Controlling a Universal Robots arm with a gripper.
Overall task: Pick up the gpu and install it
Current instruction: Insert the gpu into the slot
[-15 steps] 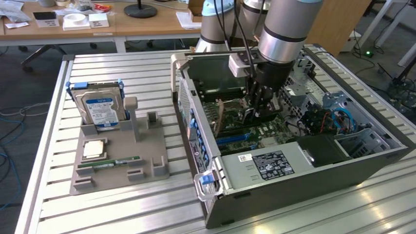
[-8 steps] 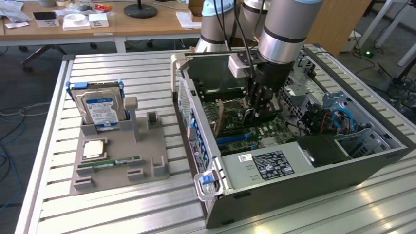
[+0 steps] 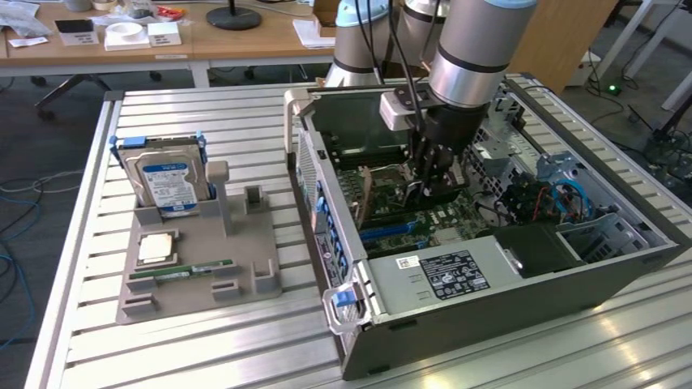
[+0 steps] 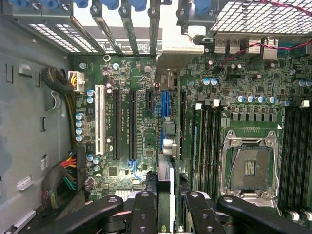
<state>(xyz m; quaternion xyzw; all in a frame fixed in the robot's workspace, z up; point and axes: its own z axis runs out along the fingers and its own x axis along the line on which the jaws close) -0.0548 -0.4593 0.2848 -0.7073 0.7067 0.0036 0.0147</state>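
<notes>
My gripper [image 3: 429,193] is down inside the open computer case [image 3: 605,267], over the motherboard [image 3: 433,223]. It is shut on the gpu [image 3: 375,194], a thin card with a tan-brown face that stands on edge just above the board. In the wrist view the gpu [image 4: 165,183] is a slim strip edge-on between the two black fingers [image 4: 144,212], and my gripper [image 4: 165,207] clamps it from both sides. The card's edge lines up with the blue expansion slot [image 4: 165,105]. I cannot tell whether the card touches the slot.
A grey parts holder [image 3: 190,284] lies at the exterior view's left with a blue-labelled hard drive [image 3: 168,178], a CPU chip [image 3: 158,247] and a green memory stick [image 3: 194,268]. In the case are a CPU socket [image 4: 251,165], memory slots [image 4: 295,146], cable bundles [image 4: 66,178] and rear slot brackets [image 4: 124,29].
</notes>
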